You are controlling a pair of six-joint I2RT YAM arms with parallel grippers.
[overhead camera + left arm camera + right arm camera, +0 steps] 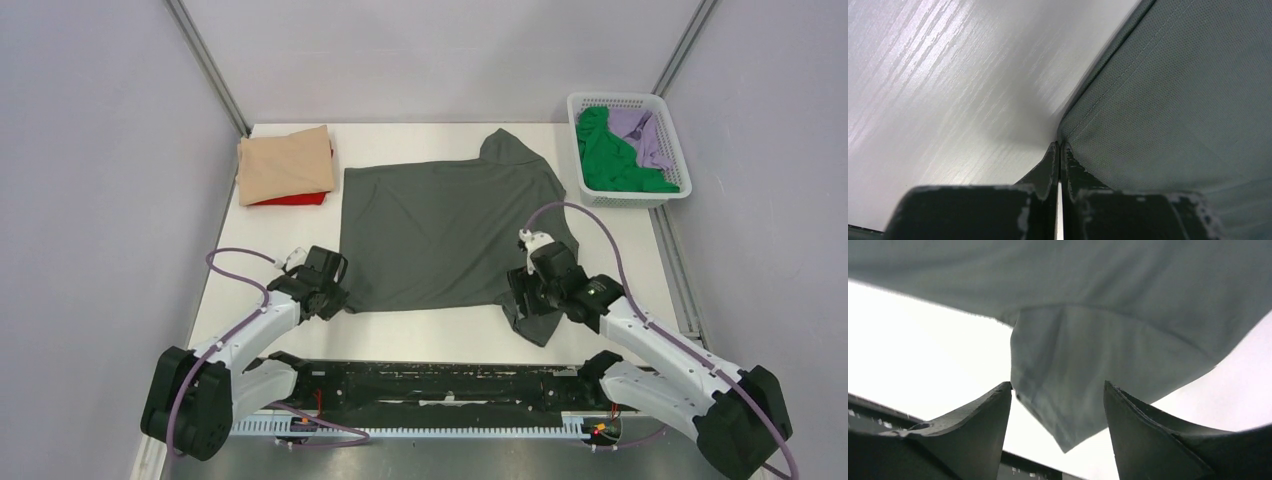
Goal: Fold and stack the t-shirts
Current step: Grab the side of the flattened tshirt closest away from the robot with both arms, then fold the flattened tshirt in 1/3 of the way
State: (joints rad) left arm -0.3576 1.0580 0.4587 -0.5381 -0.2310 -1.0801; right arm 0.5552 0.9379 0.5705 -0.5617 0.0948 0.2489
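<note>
1. Dark grey t-shirt: lies spread flat across the middle of the bench, collar end toward the far right and hem toward the left edge. One sleeve trails toward the near edge on the right side.
2. Left claw: positioned at the near-left corner of the dark grey t-shirt. The wrist view shows the fingers pressed together with only a hairline gap. The stitched corner of the hem is pinched at their tips and stands slightly clear of the bench, with shadow beneath it.
3. Right claw: positioned at the near-right sleeve of the same shirt. The jaws stand wide apart, and the sleeve cloth lies on the bench below them, not gripped.
4. Tan t-shirt: folded, at the far-left corner of the bench. It rests on top of a folded red t-shirt, of which only the near edge shows.
5. White lattice basket: at the far-right corner of the bench. It holds a crumpled green t-shirt and, behind it, a crumpled lilac t-shirt, neither folded.
</note>
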